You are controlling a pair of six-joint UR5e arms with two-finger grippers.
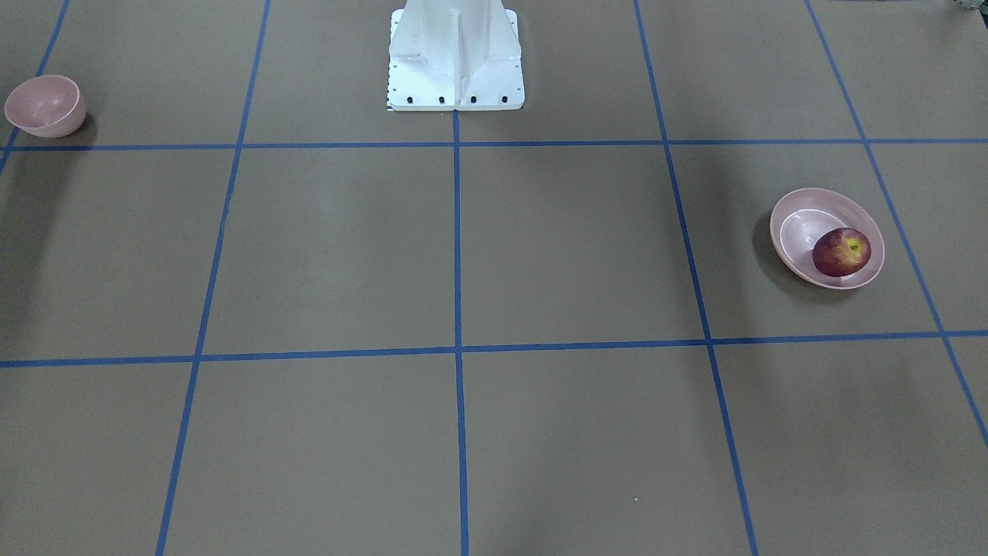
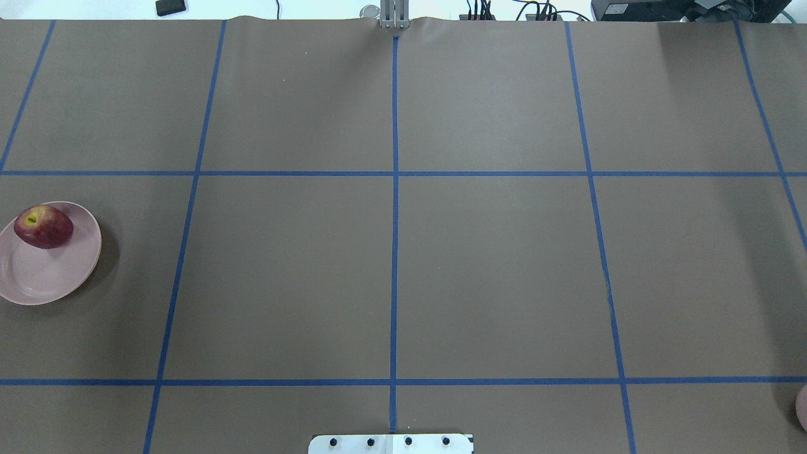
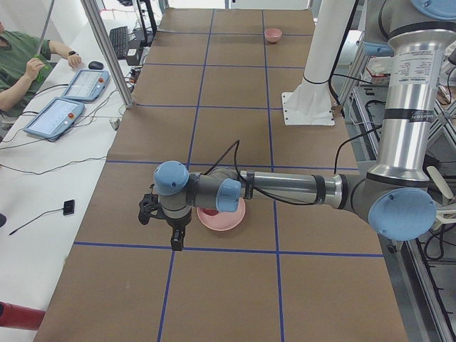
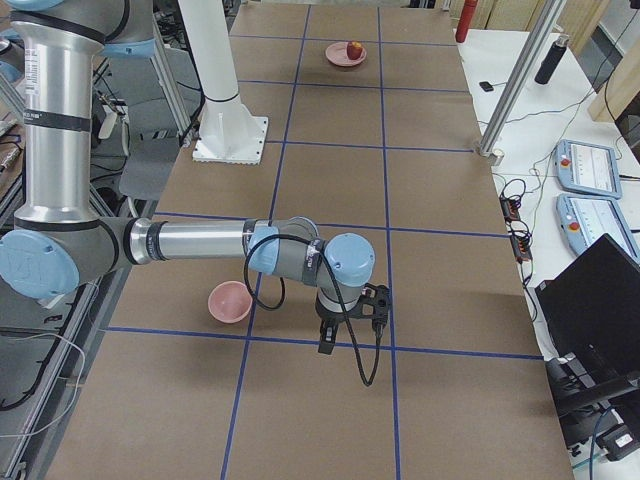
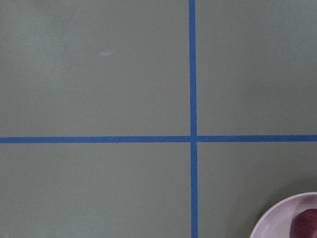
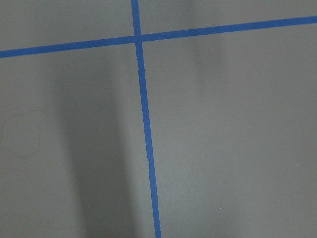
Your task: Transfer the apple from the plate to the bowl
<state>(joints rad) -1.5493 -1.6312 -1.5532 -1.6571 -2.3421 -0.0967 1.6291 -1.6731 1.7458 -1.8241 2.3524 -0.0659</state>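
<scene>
Overhead, the dark red round apple (image 2: 43, 227) lies at twelve o'clock on the shallow pink plate (image 2: 44, 277). Both the left gripper (image 3: 176, 241) and right gripper (image 4: 325, 342) are open.

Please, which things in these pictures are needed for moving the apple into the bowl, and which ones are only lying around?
For the job:
apple, sitting on the plate
plate
bowl, empty, far from the plate

Just lying about:
white robot base
blue tape lines
tablets
laptop
</scene>
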